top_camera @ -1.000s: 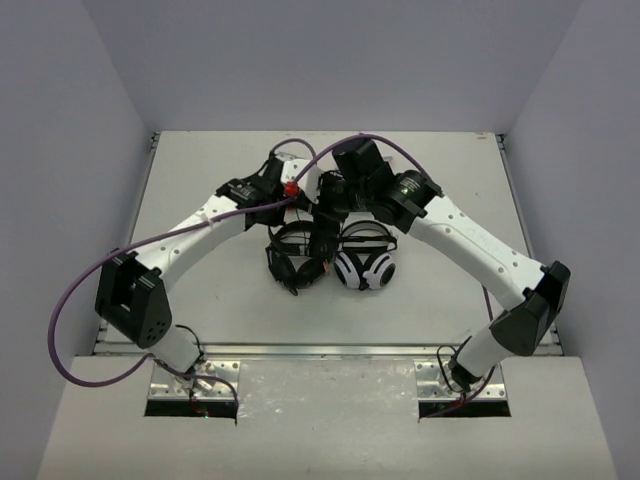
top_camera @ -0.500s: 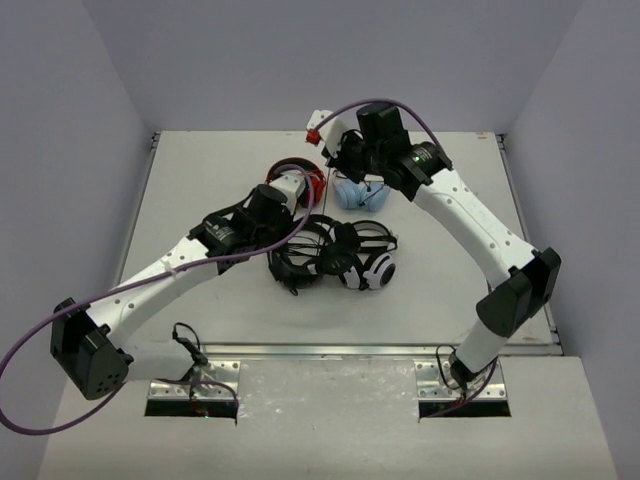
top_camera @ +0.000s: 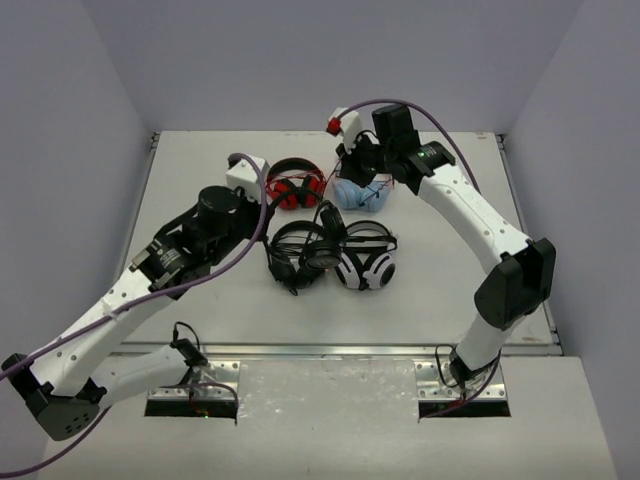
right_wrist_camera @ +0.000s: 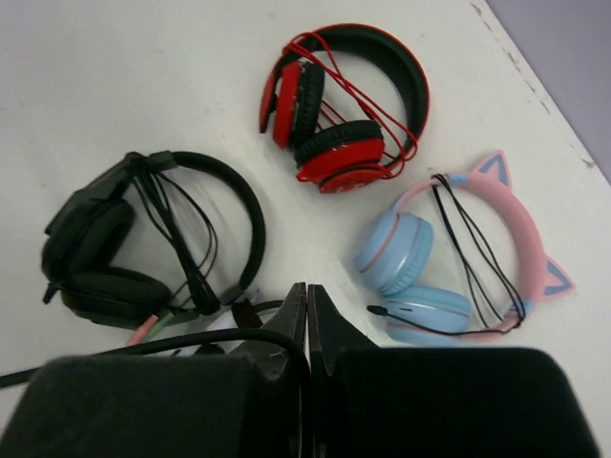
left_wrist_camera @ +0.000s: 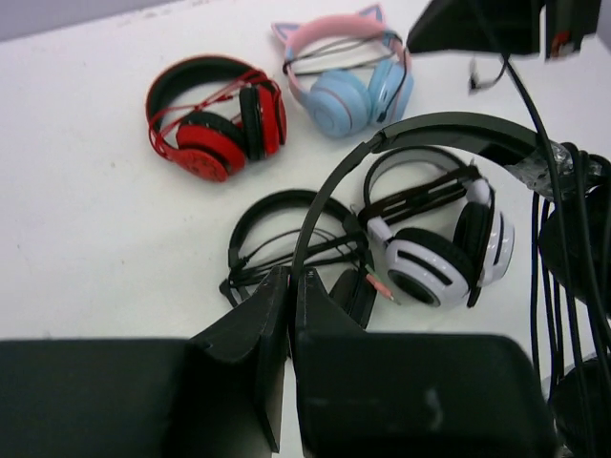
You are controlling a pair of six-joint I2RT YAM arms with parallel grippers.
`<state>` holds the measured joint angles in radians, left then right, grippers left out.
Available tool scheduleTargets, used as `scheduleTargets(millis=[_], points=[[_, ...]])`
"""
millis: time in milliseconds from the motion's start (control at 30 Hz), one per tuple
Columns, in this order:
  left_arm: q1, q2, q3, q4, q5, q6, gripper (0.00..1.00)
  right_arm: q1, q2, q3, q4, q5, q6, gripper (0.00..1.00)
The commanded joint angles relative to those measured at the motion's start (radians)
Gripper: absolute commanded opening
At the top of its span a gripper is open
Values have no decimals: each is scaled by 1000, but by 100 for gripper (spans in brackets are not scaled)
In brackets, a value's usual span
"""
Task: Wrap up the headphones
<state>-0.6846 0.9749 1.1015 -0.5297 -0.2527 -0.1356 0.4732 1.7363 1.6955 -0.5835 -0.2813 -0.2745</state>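
The left gripper [left_wrist_camera: 292,280] has its two fingers pressed together. The middle of a thin black headband [left_wrist_camera: 506,141] meets their tips and looks pinched there, though the contact itself is hidden. From that pinch the band arcs up and away to the right, towards the other arm, and ends in small round cups at the edge of the left wrist view. These are the small all-black on-ear headphones [left_wrist_camera: 449,126], apparently hanging above the table [top_camera: 450,295], not lying on it. The right gripper [right_wrist_camera: 305,298] is likewise closed tight. A black cable [right_wrist_camera: 181,343] leaves its tips sideways, so it probably holds the loose cable. The headphones' long axis therefore runs from one gripper towards the other, with the left arm nearer the band and cups. Winding will likely mean the right arm carrying cable round that band. Below lie a bigger black over-ear pair [right_wrist_camera: 100,291] and a white-and-black pair [left_wrist_camera: 439,267], with a red-and-black pair [left_wrist_camera: 215,119] and a blue-and-pink cat-ear pair [left_wrist_camera: 348,95] beyond.
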Motion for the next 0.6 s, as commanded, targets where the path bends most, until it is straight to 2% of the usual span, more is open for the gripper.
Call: scheduleTargets(millis=[0, 67, 167, 233, 300, 400, 467, 567], points=[[-9, -31, 95, 69, -86, -18, 0, -7, -102, -75, 161, -108, 109, 1], [-7, -44, 125, 77, -181, -33, 1, -7, -125, -129, 213, -117, 148, 1], [-7, -79, 136, 131, -241, -59, 0, -7, -153, -190, 292, -174, 221, 2], [-7, -94, 138, 186, -250, -90, 0, -7, -170, -247, 353, -235, 318, 7], [-7, -100, 152, 217, -254, -122, 0, -5, -181, -290, 480, -340, 397, 10], [-7, -81, 193, 237, -250, -148, 0, -1, -202, -370, 689, -455, 564, 9], [-9, -50, 244, 229, -266, -154, 0, 4, -210, -424, 826, -496, 675, 8], [-7, -12, 311, 197, -341, -170, 0, 19, -215, -447, 893, -493, 724, 7]])
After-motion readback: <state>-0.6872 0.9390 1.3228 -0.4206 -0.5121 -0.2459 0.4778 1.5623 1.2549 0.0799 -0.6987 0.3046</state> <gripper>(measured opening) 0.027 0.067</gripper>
